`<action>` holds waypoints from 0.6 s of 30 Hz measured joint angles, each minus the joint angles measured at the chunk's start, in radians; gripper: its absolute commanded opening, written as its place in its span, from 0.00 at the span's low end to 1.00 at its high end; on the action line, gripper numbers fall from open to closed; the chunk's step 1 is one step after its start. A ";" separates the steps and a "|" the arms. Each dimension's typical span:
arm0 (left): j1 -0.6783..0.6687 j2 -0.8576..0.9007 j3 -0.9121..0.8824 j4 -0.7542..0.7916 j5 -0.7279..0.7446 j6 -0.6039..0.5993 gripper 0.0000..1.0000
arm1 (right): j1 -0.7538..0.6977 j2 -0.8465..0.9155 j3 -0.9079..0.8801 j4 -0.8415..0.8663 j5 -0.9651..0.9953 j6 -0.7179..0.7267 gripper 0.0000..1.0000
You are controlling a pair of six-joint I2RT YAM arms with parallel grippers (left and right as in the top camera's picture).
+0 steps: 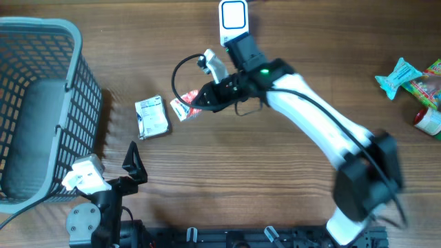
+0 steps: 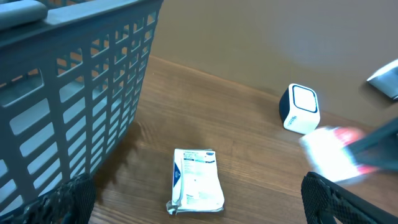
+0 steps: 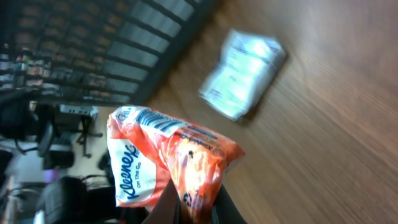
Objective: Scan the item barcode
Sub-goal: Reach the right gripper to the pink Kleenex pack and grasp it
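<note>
A grey basket [image 1: 86, 96] stands left, a teal packet [image 1: 397, 76] far right.

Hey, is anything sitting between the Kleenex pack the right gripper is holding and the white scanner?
Nothing visible does. The Kleenex pack is pinched in the right gripper, and the tabletop between it and the scanner is bare in the left wrist view. The white packet lies on the far side, toward the basket.

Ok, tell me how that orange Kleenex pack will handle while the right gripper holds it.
Probably soft and floppy: the Kleenex pack creases where the right gripper pinches one end. Likely light for its size, since that small pinch seems to carry the whole pack. Its glossy wrapper might slip or twist in the jaws.
</note>
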 measured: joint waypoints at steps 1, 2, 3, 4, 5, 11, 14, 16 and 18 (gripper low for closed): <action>0.000 0.000 0.000 0.001 0.000 0.000 1.00 | 0.006 -0.096 0.000 -0.061 0.013 -0.043 0.04; 0.000 0.000 0.000 0.000 0.000 0.000 1.00 | 0.012 -0.169 0.000 -0.083 0.018 -0.085 0.04; 0.000 0.000 0.000 0.000 0.000 0.000 1.00 | 0.014 -0.215 0.000 -0.097 0.022 -0.124 0.04; 0.000 0.000 0.000 0.000 0.000 0.000 1.00 | 0.015 -0.264 -0.006 -0.104 0.024 -0.167 0.04; 0.000 0.000 0.000 0.000 0.000 0.000 1.00 | 0.015 -0.321 -0.043 -0.102 0.032 -0.241 0.04; 0.000 0.000 0.000 0.002 0.000 0.000 1.00 | 0.017 -0.343 -0.380 0.555 0.076 -0.548 0.04; 0.000 0.000 -0.001 0.000 0.000 0.000 1.00 | 0.014 -0.265 -0.425 0.862 0.006 -0.537 0.04; 0.000 0.000 -0.001 0.000 0.000 0.000 1.00 | 0.014 -0.248 -0.428 0.962 -0.161 -0.583 0.05; 0.000 0.000 -0.001 0.000 0.000 0.000 1.00 | 0.014 -0.248 -0.428 0.994 -0.343 -0.701 0.05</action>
